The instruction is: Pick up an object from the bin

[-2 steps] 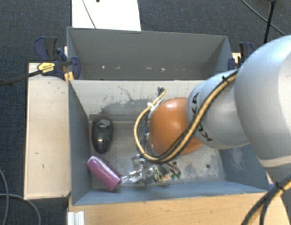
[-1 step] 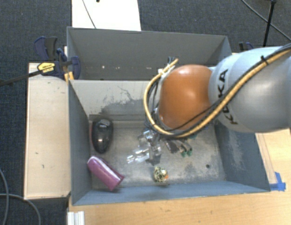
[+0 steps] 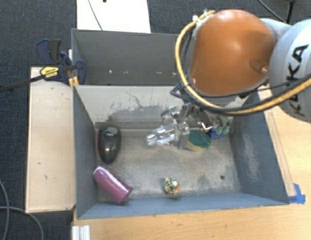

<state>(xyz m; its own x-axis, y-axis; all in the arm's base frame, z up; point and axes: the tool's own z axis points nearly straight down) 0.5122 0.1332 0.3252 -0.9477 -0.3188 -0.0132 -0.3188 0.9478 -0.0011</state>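
Four loose things sit in the grey bin (image 3: 125, 59). You get every position off the dark computer mouse (image 3: 108, 144), which lies by the bin's view-left wall.

- Purple-pink cylinder (image 3: 111, 185): just below the mouse in your view, near it but apart. It lies on its side, slanted, in the near corner.
- Small speckled ball (image 3: 171, 186): well apart from the mouse, down and to view-right of it, close to the near wall.
- Green-blue round thing (image 3: 199, 140), tan along one edge: about level with the mouse, far across the floor to view-right, partly under the arm's wrist.
- Gripper (image 3: 163, 134): silver, low over the floor, between the mouse and the green-blue round thing and roughly level with the mouse. It is clear of the mouse and just beside the green-blue round thing, the nearest item to it. You can't tell whether they touch.
- Gripper state: you cannot tell from this view whether it is spread or pressed together.
- Orange cover (image 3: 228, 51) on the arm: up and to view-right of the mouse, over the bin's far corner, with cables looped around it.
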